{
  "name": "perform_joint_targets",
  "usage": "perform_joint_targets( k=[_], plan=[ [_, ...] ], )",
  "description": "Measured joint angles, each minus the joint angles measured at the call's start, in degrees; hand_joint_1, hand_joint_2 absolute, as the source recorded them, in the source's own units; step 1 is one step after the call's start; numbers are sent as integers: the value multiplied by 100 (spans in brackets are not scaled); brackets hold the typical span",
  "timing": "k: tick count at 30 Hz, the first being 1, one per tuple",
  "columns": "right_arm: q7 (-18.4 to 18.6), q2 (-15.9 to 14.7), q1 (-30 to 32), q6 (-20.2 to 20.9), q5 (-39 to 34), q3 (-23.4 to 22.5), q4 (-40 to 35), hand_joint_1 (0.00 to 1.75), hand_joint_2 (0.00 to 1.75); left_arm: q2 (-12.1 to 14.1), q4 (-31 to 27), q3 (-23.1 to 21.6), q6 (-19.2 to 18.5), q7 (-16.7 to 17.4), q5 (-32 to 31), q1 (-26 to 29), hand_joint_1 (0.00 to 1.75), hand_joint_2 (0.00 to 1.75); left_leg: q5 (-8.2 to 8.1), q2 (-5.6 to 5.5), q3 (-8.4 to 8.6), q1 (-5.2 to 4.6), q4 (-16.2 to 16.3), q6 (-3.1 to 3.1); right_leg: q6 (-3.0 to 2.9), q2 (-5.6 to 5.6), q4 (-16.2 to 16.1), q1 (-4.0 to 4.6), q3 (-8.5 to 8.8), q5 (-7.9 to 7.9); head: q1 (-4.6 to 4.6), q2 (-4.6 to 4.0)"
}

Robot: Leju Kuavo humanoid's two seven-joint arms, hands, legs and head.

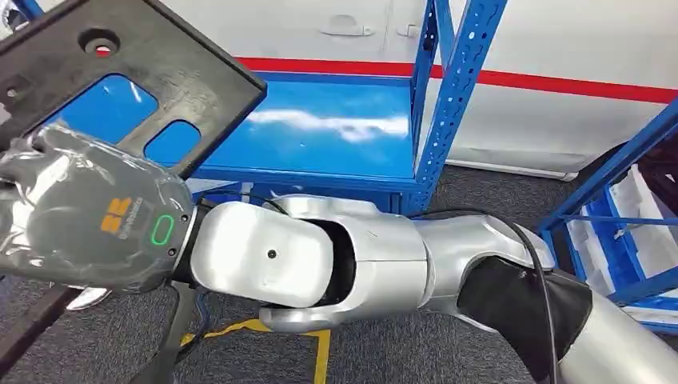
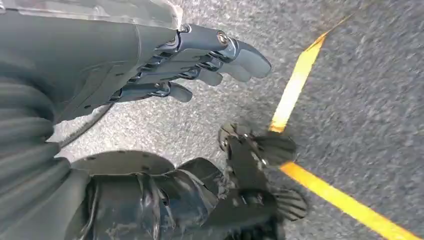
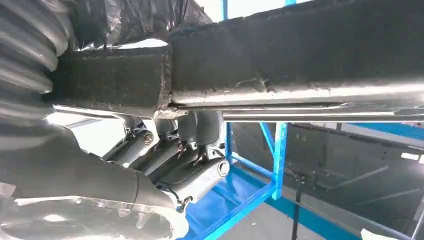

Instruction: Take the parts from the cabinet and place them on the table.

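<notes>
One part in hand: a flat black panel part [image 1: 136, 76] with cut-out holes is held up by the right hand [image 1: 80, 212], clear of the blue shelf [image 1: 320, 132] behind it.
Right hand state: in the right wrist view the fingers [image 3: 175, 160] are curled up against the underside of the part's edge [image 3: 280, 65] and the grey hand is below it, so the part is held at one rim.
Reason for the hold: judged from the thin rim, an edge grip is the only purchase offered; the panel is carried tilted, probably so that it clears the shelf's blue uprights [image 1: 448, 96].
Left hand state: the left hand [image 2: 200, 62] is seen hanging over grey floor [image 2: 360, 100] with a yellow line [image 2: 295, 85]; its fingers are loosely extended, a little apart, and nothing is held.
Where the part is: it is off the cabinet and in the air; no table is seen, so placing is judged not yet done.
Head view alone: the part's broad face, its holes and its position before the shelf board are shown.
Right wrist view alone: the contact of fingers and rim is shown from below, hidden in the head view by the hand's grey cover.
Risk: a long panel gripped at one edge may swing or slip.
</notes>
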Motion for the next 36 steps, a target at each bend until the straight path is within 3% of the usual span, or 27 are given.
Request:
perform_joint_targets(
  k=[1,2,3,6,7,9,10,11,12,14,16,17,18,19,21,22,23,25,26,27,28,30,31,32,33,34,36],
  plan=[
    [0,4,-6,0,0,0,0,175,175,0,0,0,0,2,-2,-9,0,175,36,-2,422,-6,-551,40,18,5,4,2,-54,58,-2,0],
    [2,13,-21,2,-2,0,-4,175,175,2,0,0,0,15,-4,-24,0,175,-212,-10,774,-44,-1086,77,51,8,10,24,-90,100,0,0],
    [7,15,-32,4,-2,0,-9,175,175,7,2,-2,0,20,-7,-28,0,175,-254,-25,864,-62,-1299,115,81,-5,6,16,-92,149,20,0],
    [15,13,-34,13,-4,0,-17,175,175,7,0,-7,-11,28,-18,-9,0,175,-106,-28,741,-98,-1314,245,193,-6,-105,4,-76,325,9,0],
    [24,4,-30,17,-4,0,-15,175,175,4,0,-7,-22,31,-20,-3,0,175,-6,11,739,-26,-1362,294,230,-2,-68,4,-109,247,-4,0],
    [44,11,-26,17,-4,0,-15,175,175,4,0,-9,-48,18,-26,-7,0,175,136,20,590,-43,-1368,398,257,4,435,-8,-301,-452,61,0],
    [52,11,-11,17,-4,0,-15,175,175,4,0,-9,-59,9,-30,1,0,175,197,22,508,-46,-1362,402,271,2,864,-11,-403,-773,70,0],
    [57,11,13,20,-4,0,-15,175,175,4,0,-9,-70,-2,-37,9,0,175,264,22,420,-50,-1354,403,285,3,1307,-12,-491,-993,68,0],
    [59,11,36,17,-4,0,-15,175,175,7,2,-9,-70,-2,-44,13,0,175,324,22,323,-52,-1337,399,293,2,1617,-12,-512,-1017,72,0],
    [66,13,55,15,-4,0,-15,175,175,11,0,-9,-70,-2,-48,18,0,175,423,22,125,-53,-1268,379,283,2,1520,-10,-231,-659,77,0],
    [68,33,53,7,-4,0,-15,175,175,13,0,-9,-70,-2,-55,22,0,175,487,10,-29,-59,-1189,348,213,6,698,10,421,-408,81,0],
    [76,57,52,2,-4,0,-15,175,175,13,0,-11,-72,-2,-55,26,0,175,516,10,-88,-48,-1151,323,145,8,164,36,749,-649,85,2],
    [83,83,46,0,-4,0,-15,175,175,13,0,-13,-72,0,-57,25,0,175,552,16,-113,-75,-1120,289,141,6,-163,53,908,-731,79,0],
    [92,92,51,2,-2,0,-15,175,175,15,2,-13,-74,0,-57,35,0,175,619,17,-107,-57,-1171,239,153,-4,-75,64,863,-645,83,0],
    [92,96,39,2,-2,0,-15,175,175,20,2,-24,-74,0,-57,44,0,175,731,13,-122,-43,-1215,160,107,2,-140,91,832,-576,136,0],
    [94,96,50,2,-2,0,-13,175,175,39,9,-28,-70,0,-59,47,0,175,716,4,-172,-45,-1216,136,61,-23,-246,-8,790,-470,138,0],
    [94,116,51,2,-2,0,-11,175,175,28,9,-41,-77,6,-59,61,0,175,486,-9,-246,-41,-1115,100,34,-32,-268,-7,743,-384,120,2],
    [103,140,31,2,0,0,-11,175,175,24,9,-48,-77,20,-63,59,0,175,-231,-12,-439,-10,-390,33,-12,-29,-278,-6,566,-237,131,0],
    [103,142,38,2,0,0,-11,175,175,28,9,-48,-77,20,-66,54,0,175,-430,-11,-538,-4,18,4,-13,-24,-277,-3,483,-202,127,0],
    [103,142,46,2,0,0,-9,175,175,28,9,-50,-77,20,-68,53,0,175,-471,-11,-604,-1,362,-20,-4,-27,-269,-4,400,-148,129,0],
    [103,142,47,2,0,0,-7,175,175,28,9,-50,-76,20,-68,55,0,175,-352,-11,-594,11,537,-43,9,-34,-261,-8,322,-97,127,0],
    [103,142,49,2,0,0,-2,175,175,28,9,-52,-77,20,-68,54,0,175,144,-9,-265,55,242,-93,59,-39,-205,-34,153,-7,131,0],
    [103,144,48,2,0,0,0,175,175,28,9,-52,-77,20,-68,51,0,175,238,-5,85,84,-234,-126,95,-38,-156,-47,80,22,129,0],
    [103,157,42,2,0,0,-2,175,175,20,7,-55,-77,20,-68,38,0,175,42,-3,437,112,-784,-166,130,-38,-89,-41,27,44,127,0],
    [103,164,34,0,-2,0,0,175,175,22,7,-57,-83,17,-74,23,0,175,-142,-33,707,39,-1139,-125,160,-30,-40,-22,-36,59,122,0],
    [109,179,38,4,0,0,2,175,175,20,7,-57,-83,15,-76,15,0,175,-183,-34,668,42,-1146,19,192,-34,-26,-5,-37,90,155,2],
    [109,179,38,9,-4,0,4,175,175,20,7,-57,-83,15,-74,20,0,175,-147,-36,617,26,-1129,110,254,-36,-50,-2,-41,167,199,0]
  ],
)
